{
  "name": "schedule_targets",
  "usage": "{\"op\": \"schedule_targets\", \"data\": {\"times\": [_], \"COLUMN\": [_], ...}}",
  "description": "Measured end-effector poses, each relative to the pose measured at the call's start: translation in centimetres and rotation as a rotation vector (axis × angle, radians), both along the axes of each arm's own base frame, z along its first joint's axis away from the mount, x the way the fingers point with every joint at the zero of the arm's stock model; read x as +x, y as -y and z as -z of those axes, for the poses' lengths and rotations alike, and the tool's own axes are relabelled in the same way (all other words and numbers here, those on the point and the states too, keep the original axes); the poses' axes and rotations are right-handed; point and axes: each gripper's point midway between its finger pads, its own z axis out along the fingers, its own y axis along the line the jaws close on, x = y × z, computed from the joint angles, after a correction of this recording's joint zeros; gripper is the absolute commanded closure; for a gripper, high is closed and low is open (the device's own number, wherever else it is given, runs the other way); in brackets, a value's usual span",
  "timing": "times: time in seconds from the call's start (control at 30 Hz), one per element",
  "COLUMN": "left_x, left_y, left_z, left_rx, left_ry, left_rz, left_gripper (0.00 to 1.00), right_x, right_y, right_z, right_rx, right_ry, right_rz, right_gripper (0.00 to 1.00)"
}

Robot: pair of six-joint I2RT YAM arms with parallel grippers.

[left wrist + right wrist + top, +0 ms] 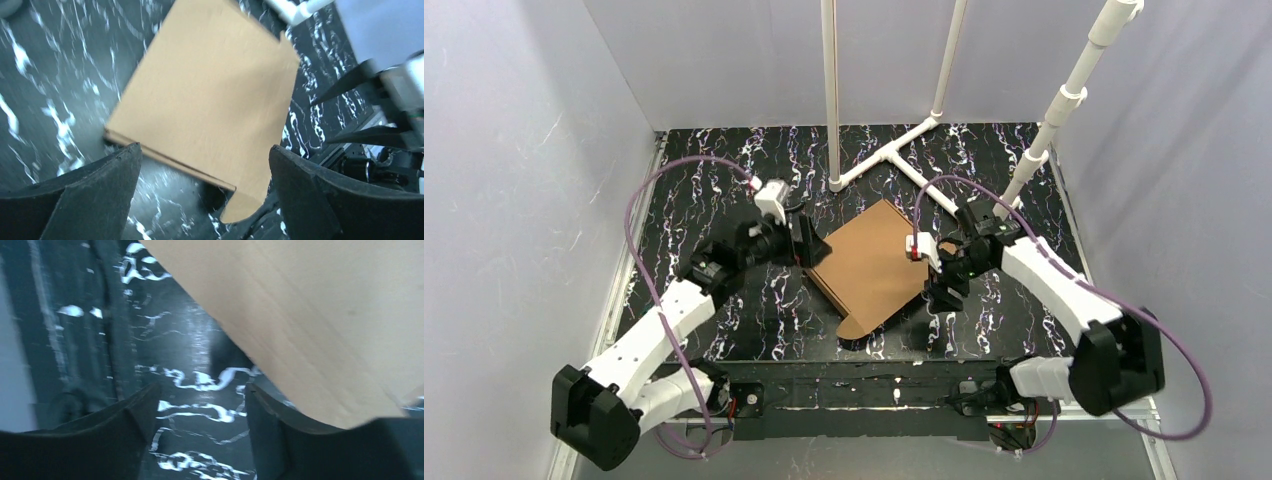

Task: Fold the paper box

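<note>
The paper box (874, 262) stands folded up on the dark marbled table, its brown cardboard lid down, with a rounded tab at its near corner. My left gripper (810, 243) is at its left edge, open. In the left wrist view the paper box (210, 95) lies ahead of the left gripper (204, 149), its folded edge and tab between the wide-set fingers without touching them. My right gripper (941, 283) is at the box's right edge. In the right wrist view the right gripper (201, 390) is open over bare table, with the paper box (325, 315) beside and above its right finger.
A white pipe frame (894, 150) with upright poles stands at the back of the table, just behind the box. Grey walls close in the left, right and back. The arm bases sit on a black bar (864, 385) along the near edge.
</note>
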Motion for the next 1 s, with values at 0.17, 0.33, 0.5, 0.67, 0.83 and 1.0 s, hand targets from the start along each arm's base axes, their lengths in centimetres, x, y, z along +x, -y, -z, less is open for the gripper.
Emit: {"op": "schedule_targets", "data": {"times": [0.17,0.33,0.5,0.67,0.83,1.0], "left_x": [5.4,8.8,7.4,7.1,5.9,2.5], "left_y": [-0.9,-0.4,0.5,1.2,1.0,0.0], "left_z": [-3.4,3.9,8.8,8.7,10.6,12.8], "left_rx": [-0.057,-0.039,-0.052,-0.09,-0.113,-0.127], "left_ry": [0.083,-0.116,-0.278,-0.302,-0.386,-0.496], "left_rz": [0.075,0.166,0.244,0.254,0.183,0.089], "left_gripper": [0.02,0.02,0.07,0.13,0.2,0.24], "right_x": [-1.0,-0.6,0.0,-0.1,0.0,3.0], "right_y": [-0.6,-0.8,-0.8,1.5,4.3,4.2], "right_z": [1.4,0.9,0.3,3.1,6.7,8.0], "right_rx": [0.019,0.049,0.056,-0.093,-0.296,-0.352], "right_ry": [-0.258,-0.272,-0.23,-0.221,-0.214,-0.09], "right_rz": [0.057,0.113,0.147,0.087,0.018,0.102], "right_gripper": [0.5,0.47,0.41,0.43,0.43,0.43]}}
